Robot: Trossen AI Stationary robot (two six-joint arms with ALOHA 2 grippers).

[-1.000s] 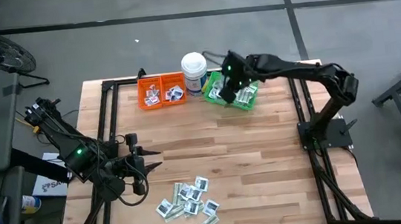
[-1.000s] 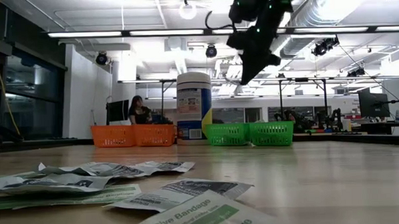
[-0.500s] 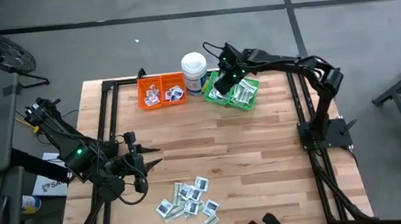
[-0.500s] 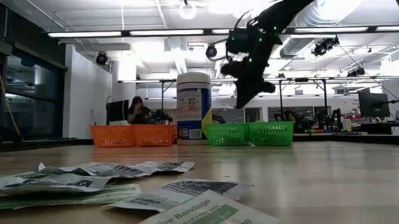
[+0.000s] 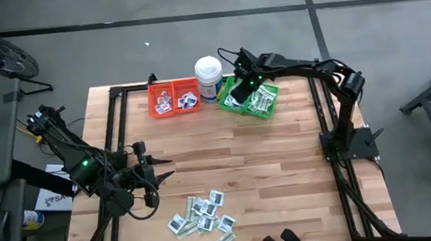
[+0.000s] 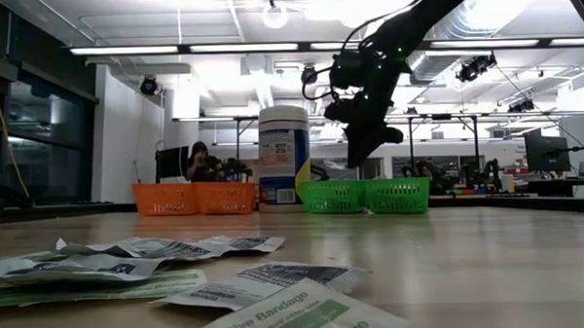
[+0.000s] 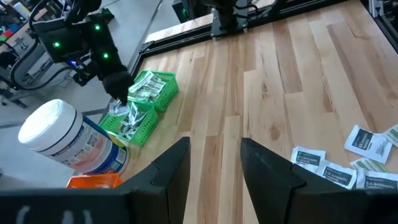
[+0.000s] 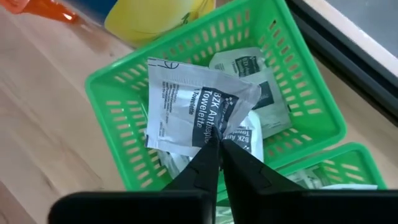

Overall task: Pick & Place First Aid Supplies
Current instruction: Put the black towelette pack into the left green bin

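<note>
Right gripper (image 8: 214,149) is pinched on one corner of a white towelette packet (image 8: 186,106), fingers nearly together; the packet hangs over the green bin (image 8: 124,81), directly beneath the fingertips. That bin already has several packets lying in it, and a second green bin (image 8: 336,165) sits touching it on one side. Only the right wrist view shows the packet's print; high view just shows the gripper (image 5: 238,92) above the green bins (image 5: 250,97), and low view shows it hanging above them with nothing between it and the rim. Just beside the bins stands the white tub (image 5: 208,75), then the orange bins (image 5: 173,98) past that, holding a few packets. Nothing blocks the drop; the tub is the nearest tall thing. Well apart, across the table, the loose pile of packets (image 5: 202,216) lies on the wood, and low view shows it close up with a green-and-white bandage strip (image 6: 288,315) in front. Left gripper (image 5: 160,170) waits near that pile, fingers apart and empty; left wrist view (image 7: 214,162) confirms the gap.
</note>
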